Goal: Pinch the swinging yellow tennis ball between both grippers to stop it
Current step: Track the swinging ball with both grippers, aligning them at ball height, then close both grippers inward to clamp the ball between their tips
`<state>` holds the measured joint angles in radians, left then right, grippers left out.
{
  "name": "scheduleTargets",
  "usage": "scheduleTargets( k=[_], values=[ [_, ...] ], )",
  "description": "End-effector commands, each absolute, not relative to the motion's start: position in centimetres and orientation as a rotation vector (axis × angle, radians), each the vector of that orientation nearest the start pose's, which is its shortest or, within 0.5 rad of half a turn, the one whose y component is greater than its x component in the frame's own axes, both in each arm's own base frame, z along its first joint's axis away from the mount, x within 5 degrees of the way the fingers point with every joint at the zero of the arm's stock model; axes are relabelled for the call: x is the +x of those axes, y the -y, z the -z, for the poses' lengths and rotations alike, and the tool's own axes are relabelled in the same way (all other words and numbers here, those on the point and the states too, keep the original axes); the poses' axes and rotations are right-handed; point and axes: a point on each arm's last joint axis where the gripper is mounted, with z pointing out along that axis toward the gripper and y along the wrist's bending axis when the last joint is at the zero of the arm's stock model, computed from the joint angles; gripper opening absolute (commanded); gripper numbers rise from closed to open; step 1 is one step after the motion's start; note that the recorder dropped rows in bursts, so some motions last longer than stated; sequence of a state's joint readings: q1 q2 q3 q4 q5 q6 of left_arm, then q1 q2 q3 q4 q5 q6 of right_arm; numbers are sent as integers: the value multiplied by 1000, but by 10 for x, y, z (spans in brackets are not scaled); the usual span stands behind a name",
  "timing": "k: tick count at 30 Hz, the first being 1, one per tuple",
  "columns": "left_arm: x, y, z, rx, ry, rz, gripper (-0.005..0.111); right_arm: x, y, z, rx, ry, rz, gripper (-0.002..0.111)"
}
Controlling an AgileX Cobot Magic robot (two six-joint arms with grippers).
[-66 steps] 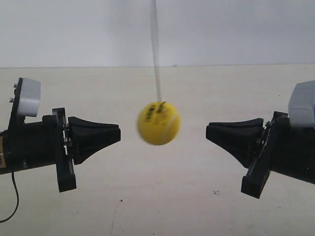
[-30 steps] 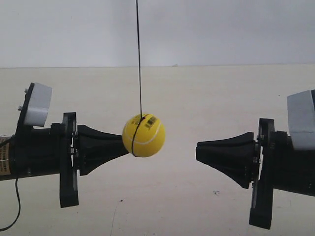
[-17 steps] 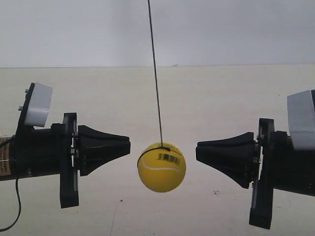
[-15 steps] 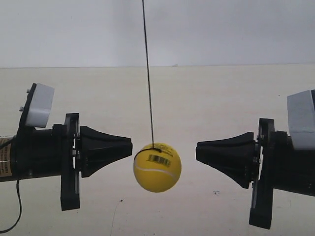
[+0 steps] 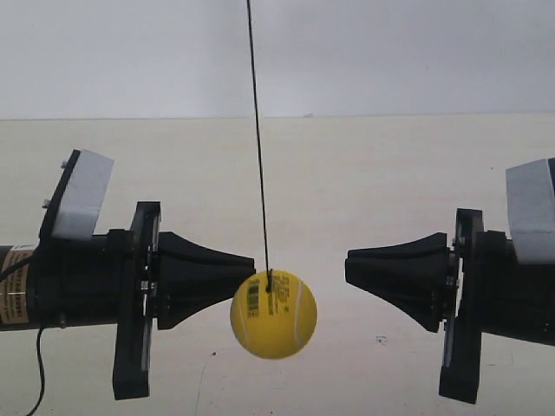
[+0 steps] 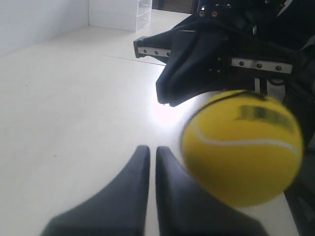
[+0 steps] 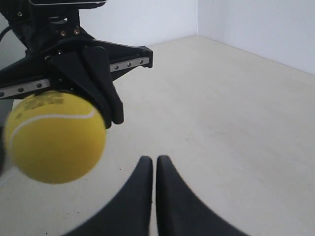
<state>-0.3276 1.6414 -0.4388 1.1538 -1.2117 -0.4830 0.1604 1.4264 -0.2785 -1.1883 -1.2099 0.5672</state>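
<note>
Yellow ball [image 5: 273, 314] hangs on a thin black string [image 5: 257, 130], clear of the pale counter [image 5: 390, 173]. It is not pinched. In the left wrist view its outline is smeared, so I judge it in motion.

Against the ball:
- The tool at the exterior view's left [image 5: 250, 267] has its cone tip at the ball's upper flank, touching or just short of it; cannot tell which.
- The tool at the exterior view's right [image 5: 349, 267] has its tip apart from the ball's other flank, with counter visible between.
- Both tips point above the ball's middle; the ball sits lower than the line joining them.

Tool state: the left tool [image 6: 151, 150] has its two fingers pressed together with only a hairline slit showing. The same holds for the right tool [image 7: 154, 158]. Neither grips anything; each serves as a single blunt point.

In both wrist views the ball lies off to one side of the tool's own centre line, not straight ahead of it.

Risks, as I judge them:
- One-sided contact: the near tip pushes the ball before the far tip arrives, adding swing instead of stopping it.
- Tips meeting the upper half: the ball squirts downward or sideways out of the pinch.
- Off-centre approach: the curved felt rolls off the cones and spins on the string.
- Late closing: the ball leaves the gap and the tips meet each other.
</note>
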Motion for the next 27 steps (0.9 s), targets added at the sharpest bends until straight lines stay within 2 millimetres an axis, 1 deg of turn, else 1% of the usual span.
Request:
scheduleTargets(
  k=[1, 5, 7, 9, 13, 19, 27],
  values=[
    [196, 150, -177, 1112, -1435, 1041, 5, 168, -108, -188, -980, -1515, -979, 0],
    [199, 150, -178, 1081, -1439, 1026, 5, 167, -108, -188, -983, -1516, -981, 0],
    [202, 149, -175, 1067, -1479, 990, 5, 167, -108, -188, -988, -1515, -982, 0],
    [202, 149, -175, 1065, -1482, 988, 5, 167, -108, -188, -988, -1515, -982, 0],
    [199, 150, -177, 1082, -1451, 1015, 5, 167, -108, -188, -986, -1517, -984, 0],
    [199, 150, -177, 1083, -1449, 1027, 5, 167, -108, -188, -983, -1520, -987, 0],
    [193, 151, -176, 1138, -1442, 1065, 5, 166, -108, -187, -991, -1520, -989, 0]
  ],
)
